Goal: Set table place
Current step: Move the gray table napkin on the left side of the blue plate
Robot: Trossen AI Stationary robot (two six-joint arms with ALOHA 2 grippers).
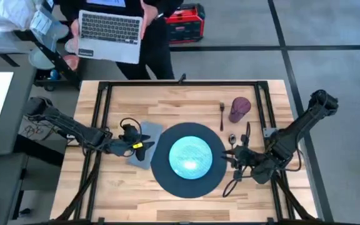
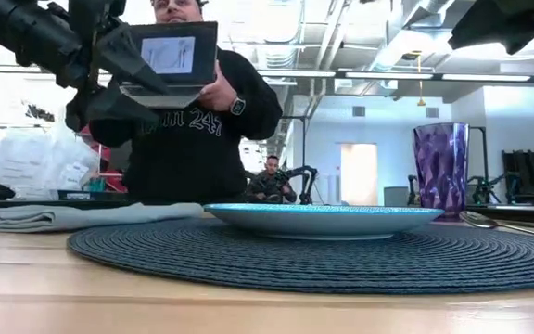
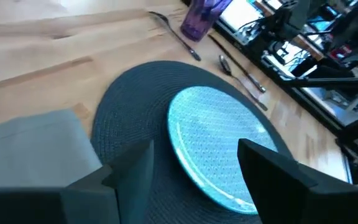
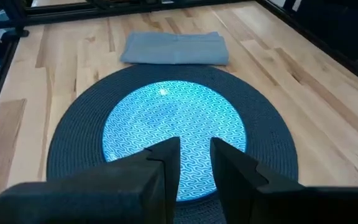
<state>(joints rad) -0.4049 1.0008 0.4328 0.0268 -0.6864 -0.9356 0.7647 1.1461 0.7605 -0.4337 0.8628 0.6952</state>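
Your mat point(image 1: 189, 157) lies near the middle of the table point(image 1: 167, 100) with the plate point(image 1: 190, 156) centred on it, so the core of the place is laid. The napkin point(image 1: 144, 142) lies flat against the mat's left edge, where a fork would belong, yet the fork point(image 1: 222, 112) is far right, beside the cup point(image 1: 239, 109). The spoon point(image 1: 232, 139) sits just right of the mat; a knife appears to lie alongside it, though the views are too poor to be sure. Your left gripper point(image 1: 136, 145) hovers over the napkin with fingers spread wide and holding nothing. Your right gripper point(image 1: 235, 156) sits low at the mat's right edge by the spoon, fingers nearly together with a narrow gap, empty. A person point(image 2: 193, 111) with a laptop point(image 1: 110, 30) stands beyond the far edge.
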